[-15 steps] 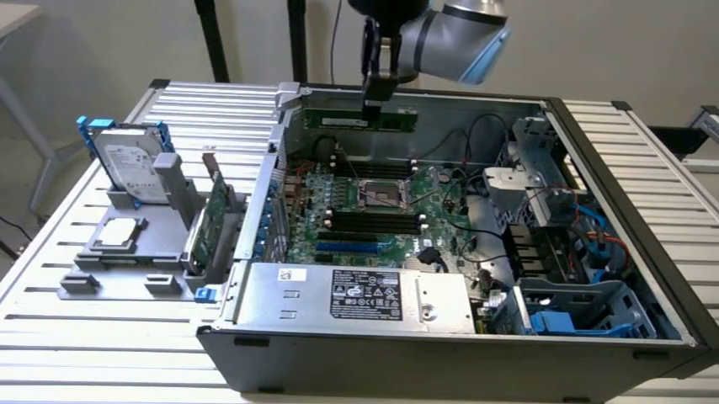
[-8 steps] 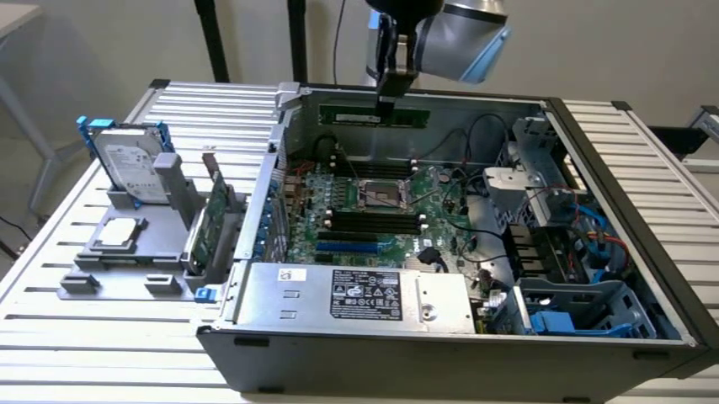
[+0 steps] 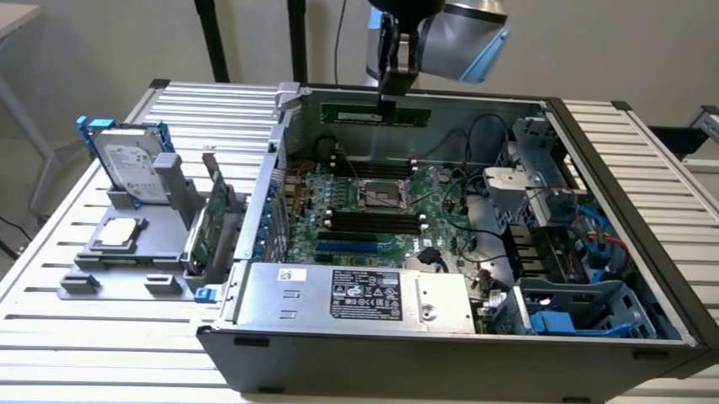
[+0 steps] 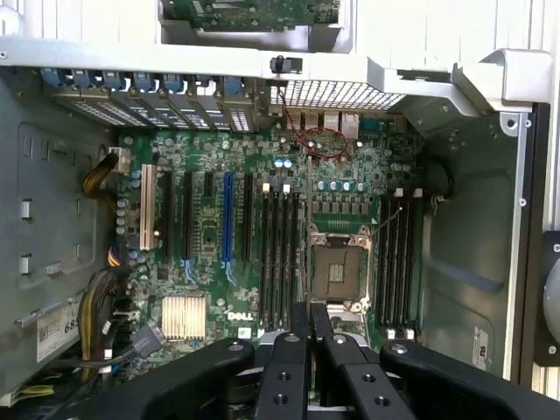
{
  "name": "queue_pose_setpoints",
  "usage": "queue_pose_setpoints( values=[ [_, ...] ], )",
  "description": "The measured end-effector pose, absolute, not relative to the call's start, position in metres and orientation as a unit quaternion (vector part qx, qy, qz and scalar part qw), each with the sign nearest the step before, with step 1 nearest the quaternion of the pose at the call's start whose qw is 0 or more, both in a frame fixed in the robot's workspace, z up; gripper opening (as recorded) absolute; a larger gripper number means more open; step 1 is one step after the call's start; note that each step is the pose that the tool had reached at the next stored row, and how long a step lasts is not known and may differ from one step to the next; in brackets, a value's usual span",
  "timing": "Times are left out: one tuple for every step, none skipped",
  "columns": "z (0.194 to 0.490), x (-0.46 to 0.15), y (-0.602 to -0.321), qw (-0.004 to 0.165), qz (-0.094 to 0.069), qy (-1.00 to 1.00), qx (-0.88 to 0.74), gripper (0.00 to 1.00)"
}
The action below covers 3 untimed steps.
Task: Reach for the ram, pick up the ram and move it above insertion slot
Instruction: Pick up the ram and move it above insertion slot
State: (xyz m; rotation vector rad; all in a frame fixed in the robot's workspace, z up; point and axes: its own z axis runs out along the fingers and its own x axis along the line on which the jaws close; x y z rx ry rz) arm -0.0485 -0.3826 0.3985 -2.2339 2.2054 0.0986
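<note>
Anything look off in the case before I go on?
Two things stand out. The hand holds the ram level above the open case, over the motherboard. A cable connector lies loose on the motherboard, and the CPU socket's levers stand open. No damage visible.

A Universal Robots arm's silver-grey wrist joint with a light blue cap carries a black gripper (image 3: 388, 99) of slim, flat fingers in the exterior view. From the wrist view, the gripper (image 4: 308, 317) shows matte black angular linkage bars, joined by round black pivot screws, tapering to two narrow fingers.
</note>
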Motion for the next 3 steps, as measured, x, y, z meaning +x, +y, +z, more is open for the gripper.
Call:
queue_pose_setpoints(
  values=[
    [0.3985, -0.0485, -0.3826, 0.001, 0.031, 0.702, -0.711, 0.13],
    [0.3985, -0.0485, -0.3826, 0.001, 0.031, 0.702, -0.711, 0.13],
    [0.3985, -0.0485, -0.3826, 0.000, 0.031, 0.702, -0.711, 0.13]
  ],
)
